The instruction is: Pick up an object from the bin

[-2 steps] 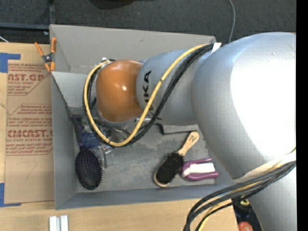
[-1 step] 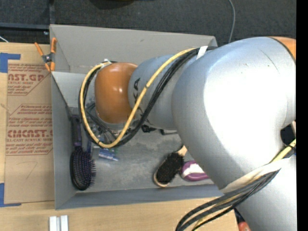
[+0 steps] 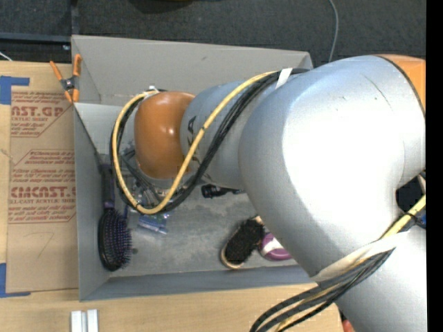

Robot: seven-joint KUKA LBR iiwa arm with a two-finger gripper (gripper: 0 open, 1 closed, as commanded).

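Orange-capped gripper (image 3: pixel 142 192) is poised at the left, beside the brush (image 3: pixel 114 239), mid-reach; its opening cannot be told; lowering is judged needed.

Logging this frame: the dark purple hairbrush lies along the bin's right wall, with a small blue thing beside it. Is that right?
Not quite. The camera view shows the dark purple hairbrush along the bin's left wall, not the right. The small blue thing does lie beside it.

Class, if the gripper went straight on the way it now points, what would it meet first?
Probably the small blue plastic piece on the floor of the grey metal bin, below the gripper, beside the dark purple hairbrush; depth is unclear.
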